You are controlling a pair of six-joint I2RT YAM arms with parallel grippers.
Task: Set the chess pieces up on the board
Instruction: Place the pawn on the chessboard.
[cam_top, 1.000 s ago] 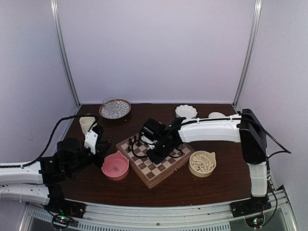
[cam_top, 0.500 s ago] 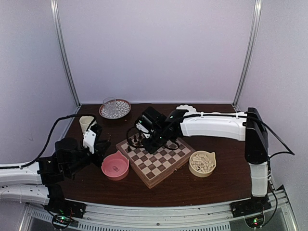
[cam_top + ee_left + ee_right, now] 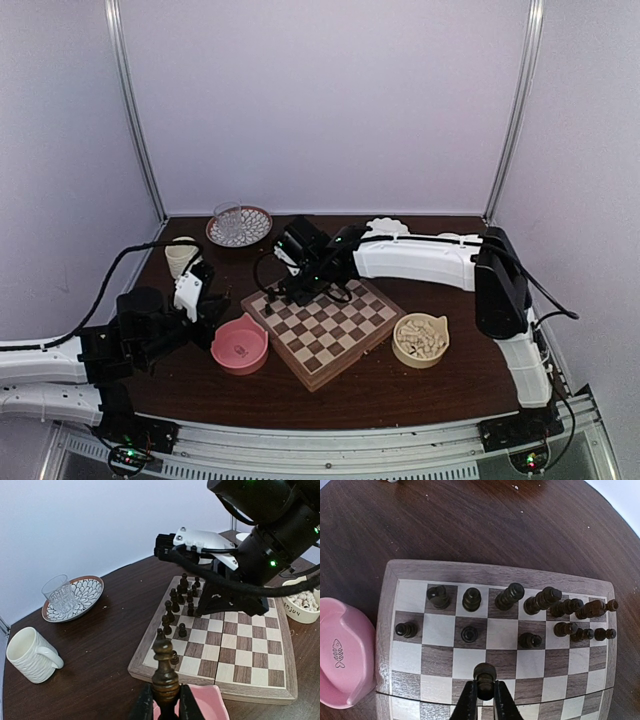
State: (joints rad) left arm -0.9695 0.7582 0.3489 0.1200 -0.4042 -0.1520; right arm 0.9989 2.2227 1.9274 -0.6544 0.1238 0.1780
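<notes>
A dark brown table (image 3: 400,395) is standing inside pale lilac walls. The board (image 3: 335,335) is lying at the table's middle, turned cornerwise to the arms. Dark chess pieces (image 3: 510,596) are standing in two uneven rows along the board's far-left edge.

The right gripper (image 3: 484,700) is reaching over that side. Its fingers are pinching nearly together on a small dark piece (image 3: 484,672), just on the near side of the rows. Whether that piece is touching its square I cannot tell.

The left gripper (image 3: 165,702) is hovering beside the board's left corner. It is clamping narrowly on a tall dark piece (image 3: 165,665), which is standing upright between its fingers, with the pink bowl (image 3: 240,366) just below.

A tan bowl (image 3: 420,358) of cream pieces is sitting to the board's right. A white mug (image 3: 31,655) and a patterned plate (image 3: 92,587) carrying a glass (image 3: 60,594) are sitting toward the far-left corner.
</notes>
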